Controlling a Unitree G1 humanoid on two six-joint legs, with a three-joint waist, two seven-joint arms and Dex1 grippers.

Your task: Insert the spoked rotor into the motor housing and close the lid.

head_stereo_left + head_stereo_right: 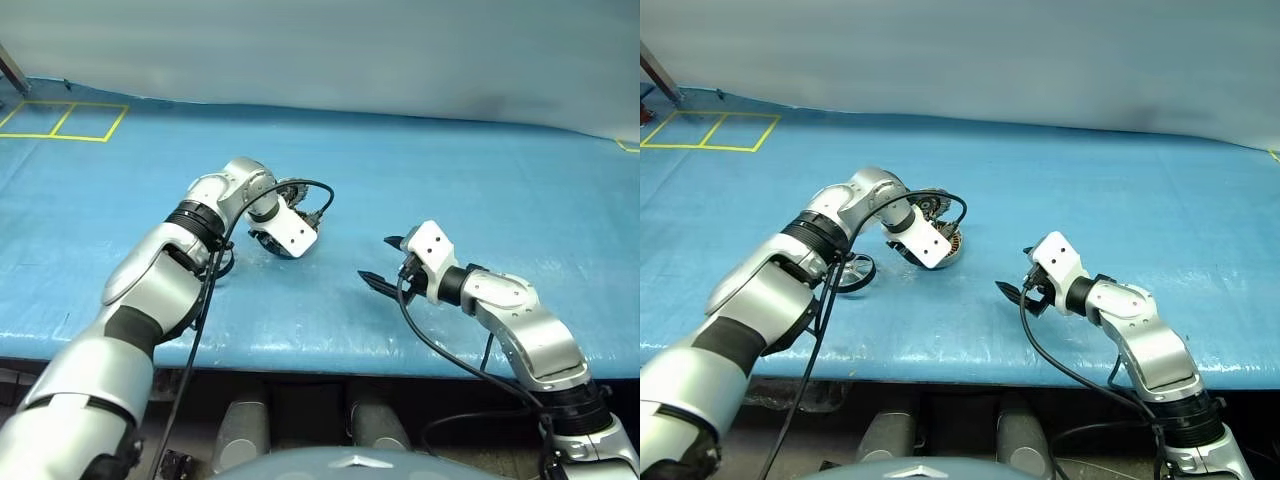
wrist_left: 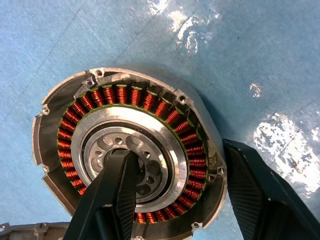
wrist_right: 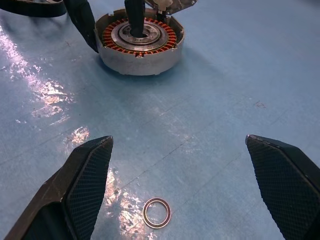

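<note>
In the head view we see the motor housing (image 1: pixel 940 243) on the blue table (image 1: pixel 1120 190), the spoked rotor (image 1: pixel 853 272) lying near it, and our left gripper (image 1: pixel 925 250) pointing steeply down onto it. From the left wrist, one finger (image 2: pixel 112 192) reaches into the housing's central hub, the other stands outside its rim; we cannot tell whether they grip. From the right wrist, our right gripper (image 3: pixel 190 187) hangs wide open and empty, well short of the housing, over a small ring (image 3: pixel 156 213).

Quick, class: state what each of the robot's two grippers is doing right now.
Left gripper: one finger in the hub, one outside the round silver motor housing with copper windings; grip cannot be told.
Right gripper: open, holding nothing.
</note>
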